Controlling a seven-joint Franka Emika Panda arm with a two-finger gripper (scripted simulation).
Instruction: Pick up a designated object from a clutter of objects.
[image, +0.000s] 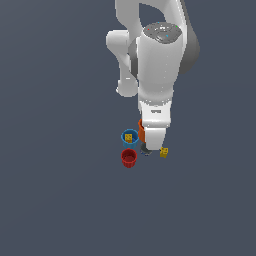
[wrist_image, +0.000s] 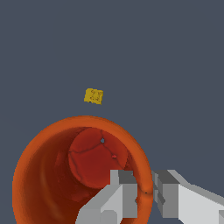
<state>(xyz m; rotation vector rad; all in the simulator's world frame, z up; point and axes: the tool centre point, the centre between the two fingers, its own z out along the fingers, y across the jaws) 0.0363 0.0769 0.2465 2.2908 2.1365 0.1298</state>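
The orange cup (wrist_image: 52, 175) fills the lower left of the wrist view, its ribbed inside and round bottom showing. My gripper (wrist_image: 145, 186) straddles its rim, one finger inside (wrist_image: 124, 188) and one outside (wrist_image: 168, 190), both pressed against the wall. In the exterior view only a sliver of the orange cup (image: 141, 131) shows beside the gripper (image: 154, 144), which hides the rest. Whether the cup is off the floor I cannot tell.
On the exterior view's left stand a blue cup (image: 129, 137) holding a yellow dotted cube and a red cup (image: 128, 157). A dark grey cup (image: 146, 149) and a yellow cube (image: 163, 152) lie just below the gripper. One yellow cube (wrist_image: 93, 96) shows beyond the orange rim.
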